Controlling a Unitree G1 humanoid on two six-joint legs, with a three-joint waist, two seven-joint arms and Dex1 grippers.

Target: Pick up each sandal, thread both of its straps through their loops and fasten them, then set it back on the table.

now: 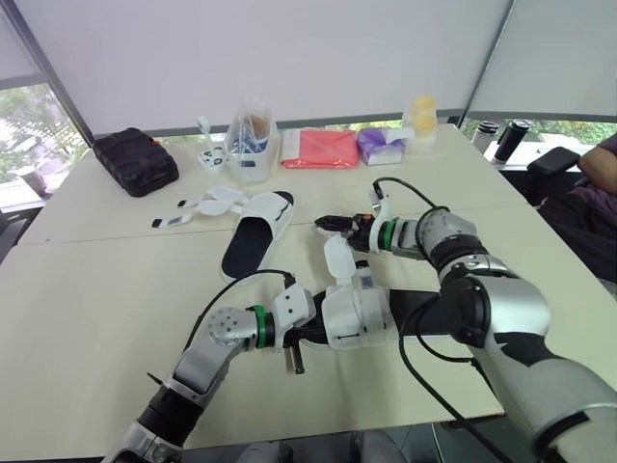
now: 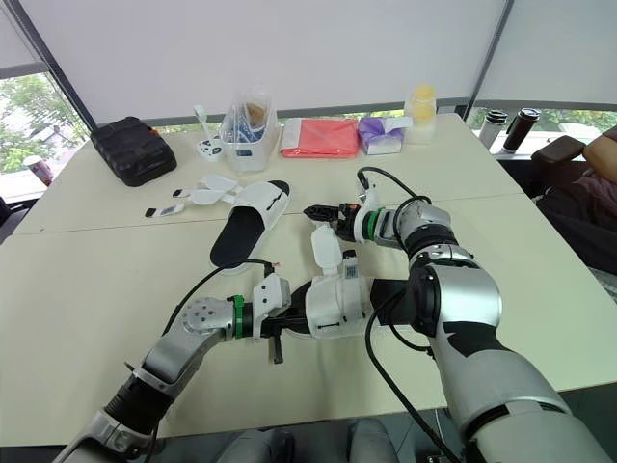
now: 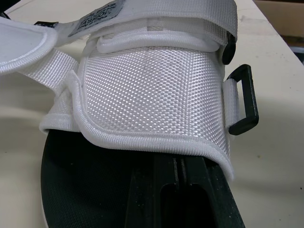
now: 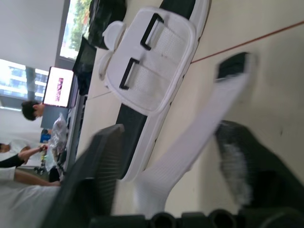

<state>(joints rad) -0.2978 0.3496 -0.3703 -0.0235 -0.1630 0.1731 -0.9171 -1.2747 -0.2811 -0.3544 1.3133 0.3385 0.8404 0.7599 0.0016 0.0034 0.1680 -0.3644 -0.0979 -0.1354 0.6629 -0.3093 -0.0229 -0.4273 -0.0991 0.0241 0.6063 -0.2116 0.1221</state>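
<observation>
Two white woven sandals with black soles are counted on the pale surface (image 1: 96, 289). The nearer sandal (image 1: 357, 313) is kept in front of the robot by the left claw (image 1: 301, 340). That claw appears clamped on the edge of the sole, with one black finger (image 3: 180, 199) laid on the insole beneath the upper. Whether the sole is resting on the surface or is raised just off it cannot be told. The grip is judged to be taken there so that the upper and its black rectangular loop (image 3: 244, 99) are steadied and left free for threading.

One loose white strap (image 1: 339, 258), dark-patched at its tip, is raised from this sandal. The right claw (image 1: 328, 224) is set at the strap's end with its fingers apart, and the strap is passed between them but not yet pinched.

The second sandal (image 1: 258, 231) is laid farther off, well apart from both claws. Its two straps are spread open to one side and its two black loops are empty, so it is judged to be unfastened.

Along the far edge are ranged one black zipped case (image 1: 135, 159), one clear plastic tub (image 1: 251, 145), one red packet (image 1: 320, 148) and one purple pack (image 1: 383, 145).
</observation>
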